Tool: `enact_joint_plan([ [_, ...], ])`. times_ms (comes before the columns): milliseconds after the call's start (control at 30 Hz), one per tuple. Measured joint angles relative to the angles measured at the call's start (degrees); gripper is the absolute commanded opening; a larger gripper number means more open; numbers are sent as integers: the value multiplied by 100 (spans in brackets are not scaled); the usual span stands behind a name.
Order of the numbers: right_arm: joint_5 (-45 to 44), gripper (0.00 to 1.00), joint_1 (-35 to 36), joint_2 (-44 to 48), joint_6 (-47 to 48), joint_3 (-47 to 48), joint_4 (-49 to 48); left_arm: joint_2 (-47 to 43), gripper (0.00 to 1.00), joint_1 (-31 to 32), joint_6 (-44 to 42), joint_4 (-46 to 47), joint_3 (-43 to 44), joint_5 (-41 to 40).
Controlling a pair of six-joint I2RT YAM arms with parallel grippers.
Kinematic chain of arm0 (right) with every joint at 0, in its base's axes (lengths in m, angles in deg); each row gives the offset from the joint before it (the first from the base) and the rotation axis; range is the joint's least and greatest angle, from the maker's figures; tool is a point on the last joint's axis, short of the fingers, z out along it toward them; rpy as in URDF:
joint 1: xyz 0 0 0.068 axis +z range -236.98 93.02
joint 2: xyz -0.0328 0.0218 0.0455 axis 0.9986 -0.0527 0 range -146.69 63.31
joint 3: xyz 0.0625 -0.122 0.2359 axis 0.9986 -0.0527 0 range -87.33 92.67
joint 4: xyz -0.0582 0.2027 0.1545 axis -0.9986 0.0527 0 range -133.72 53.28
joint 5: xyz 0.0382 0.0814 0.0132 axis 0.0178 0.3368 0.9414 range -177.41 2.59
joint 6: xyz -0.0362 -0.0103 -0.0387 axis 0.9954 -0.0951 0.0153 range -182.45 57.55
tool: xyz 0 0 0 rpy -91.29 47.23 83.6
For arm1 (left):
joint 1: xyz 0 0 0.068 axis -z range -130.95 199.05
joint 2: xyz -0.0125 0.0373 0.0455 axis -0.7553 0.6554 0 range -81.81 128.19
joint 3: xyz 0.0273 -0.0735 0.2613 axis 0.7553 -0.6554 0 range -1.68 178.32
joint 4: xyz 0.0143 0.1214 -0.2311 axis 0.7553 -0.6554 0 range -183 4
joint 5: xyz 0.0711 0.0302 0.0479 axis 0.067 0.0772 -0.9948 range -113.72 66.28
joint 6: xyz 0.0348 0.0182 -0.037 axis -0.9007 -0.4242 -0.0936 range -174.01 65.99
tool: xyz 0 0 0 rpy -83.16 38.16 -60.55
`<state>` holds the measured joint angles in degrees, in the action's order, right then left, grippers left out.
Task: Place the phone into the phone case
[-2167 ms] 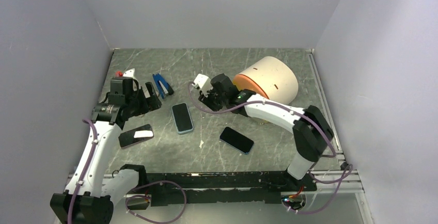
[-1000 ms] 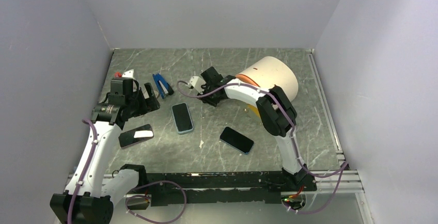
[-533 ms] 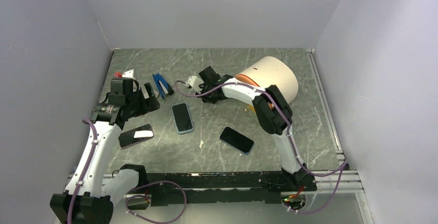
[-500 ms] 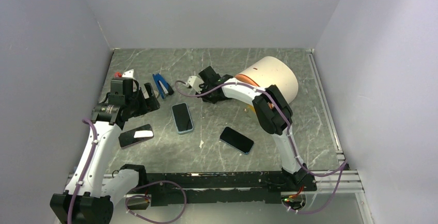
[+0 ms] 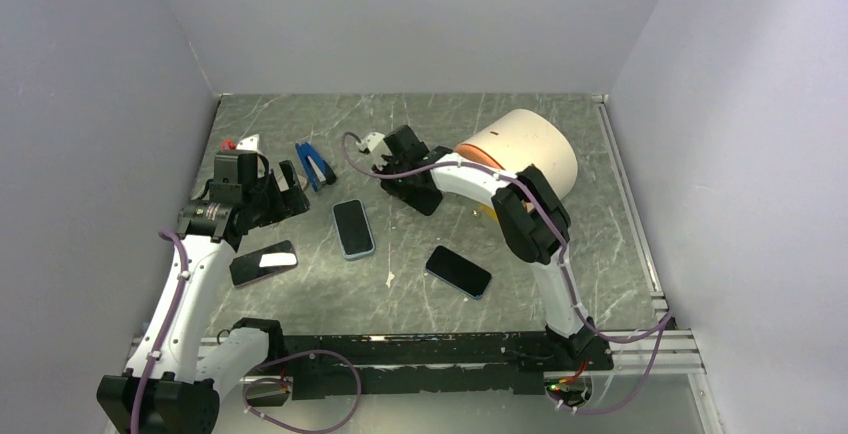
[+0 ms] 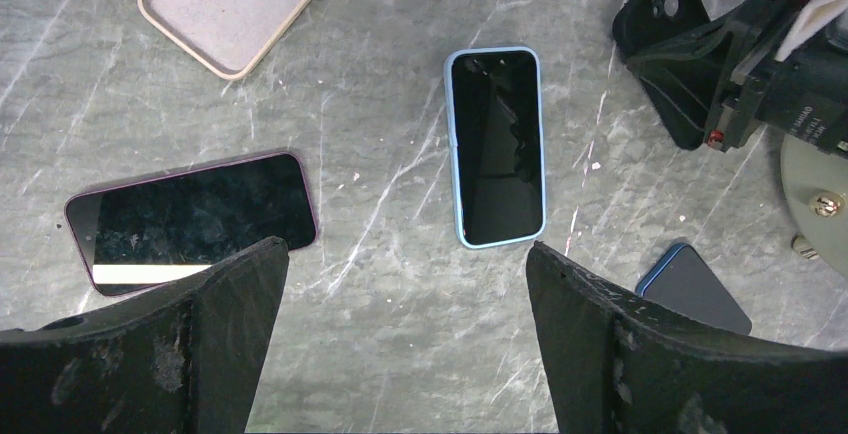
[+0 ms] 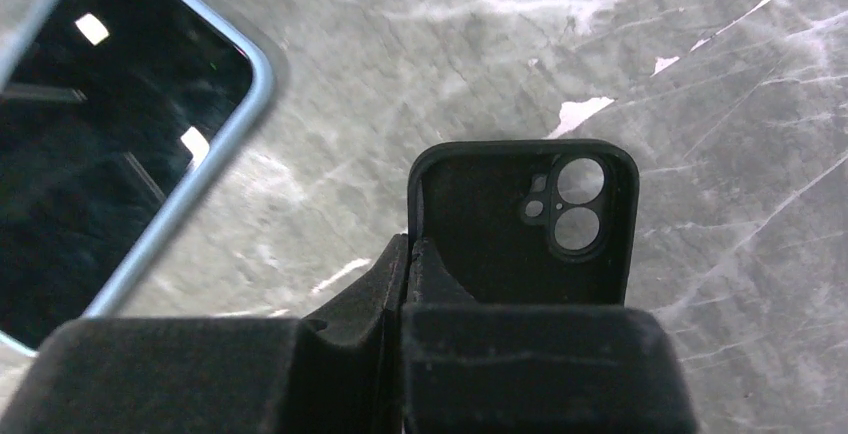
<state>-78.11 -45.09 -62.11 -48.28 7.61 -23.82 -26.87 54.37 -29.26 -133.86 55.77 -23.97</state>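
- The left end effector [image 6: 405,284] hangs over the tabletop [image 6: 400,384] with its fingers spread wide, and it holds nothing.
- Under its left finger lies a phone with a pink rim [image 6: 190,219], flat and face up. The fingers could slide off such a thin edge, or only push it away.
- Between its fingers, a little ahead, lies a phone in a light blue case [image 6: 497,144]. It is dressed already, so taking it by mistake would waste the move.
- The right end effector [image 7: 405,264] is pressed together on one side wall of the black case [image 7: 470,214]. The camera hole is at the end far from the fingers. Only a thin wall is pinched, so I think the case may bend, swing or slip out when it is carried.
- A dark phone [image 5: 458,271] lies on the tabletop near the right end effector, toward the arm bases. I cannot tell which bare phone fits this case; a wrong one would jam at the rim.
- One finger seems to sit inside the case, and there it would block a phone from entering.
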Motion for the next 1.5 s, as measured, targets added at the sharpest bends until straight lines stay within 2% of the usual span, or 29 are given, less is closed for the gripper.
enact_joint_plan([
  [300,-345,0,426,479,-1934,-232,-435,-2,94,0,0,-2,0,0],
  [600,-1196,0,1069,831,-3971,-962,-483,-2,93,0,0,-2,0,0],
  [867,-1762,0,1150,962,-5045,-1731,-629,-4,93,0,0,-2,0,0],
  [1000,-2061,18,1152,962,-5351,-1755,-640,-4,93,0,0,0,0,0],
  [1100,-2142,40,1161,966,-5490,-1781,-704,-4,93,0,0,-2,0,0],
  [1233,-2153,62,1185,1071,-5399,-1790,-719,-4,93,0,0,-2,0,0],
  [1500,-2061,99,1207,2354,-4551,-2852,-1126,-37,94,0,20,-11,0,-129],
])
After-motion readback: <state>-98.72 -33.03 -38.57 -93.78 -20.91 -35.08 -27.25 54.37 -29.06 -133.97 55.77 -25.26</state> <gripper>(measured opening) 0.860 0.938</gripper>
